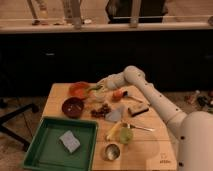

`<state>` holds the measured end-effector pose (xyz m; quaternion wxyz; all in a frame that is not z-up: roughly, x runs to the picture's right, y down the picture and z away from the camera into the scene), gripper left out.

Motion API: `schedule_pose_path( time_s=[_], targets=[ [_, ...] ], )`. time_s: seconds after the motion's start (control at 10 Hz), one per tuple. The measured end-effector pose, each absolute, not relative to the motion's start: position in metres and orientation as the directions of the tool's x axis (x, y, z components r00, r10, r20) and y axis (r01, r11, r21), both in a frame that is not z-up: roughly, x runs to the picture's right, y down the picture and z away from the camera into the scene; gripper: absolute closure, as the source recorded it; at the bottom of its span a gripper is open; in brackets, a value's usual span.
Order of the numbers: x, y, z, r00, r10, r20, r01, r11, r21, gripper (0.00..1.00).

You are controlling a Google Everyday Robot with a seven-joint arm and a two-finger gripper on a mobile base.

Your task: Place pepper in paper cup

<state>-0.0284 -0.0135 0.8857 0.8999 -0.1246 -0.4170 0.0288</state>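
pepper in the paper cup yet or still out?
Cannot tell. The gripper is right over the paper cup at the table's far edge, with the pepper a green sliver at the rim; whether it is released isn't visible.

The robot's white, rounded body fills the lower right corner of the frame, and its white jointed arm (pixel 150 95) rises from there toward the middle, bending at an elbow right of centre. From the elbow the forearm reaches left and slightly down, ending in the gripper (pixel 100 89) just left of the frame's centre, low over the counter's far part.
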Motion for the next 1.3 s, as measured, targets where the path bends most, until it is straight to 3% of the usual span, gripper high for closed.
schedule_pose_path(
  time_s=[0.1,0.5,0.6,1.3],
  targets=[
    [-0.0276,-0.0136,0.8856,0.647,0.162,0.745,0.047,0.967,-0.251,0.6],
    [-0.0248,-0.0142,0.8843,0.639,0.176,0.748,0.029,0.967,-0.252,0.24],
    [-0.0244,-0.0134,0.8845,0.637,0.179,0.749,0.026,0.967,-0.253,0.2],
    [-0.026,-0.0157,0.8847,0.628,0.172,0.759,0.022,0.971,-0.238,0.2]
  ],
)
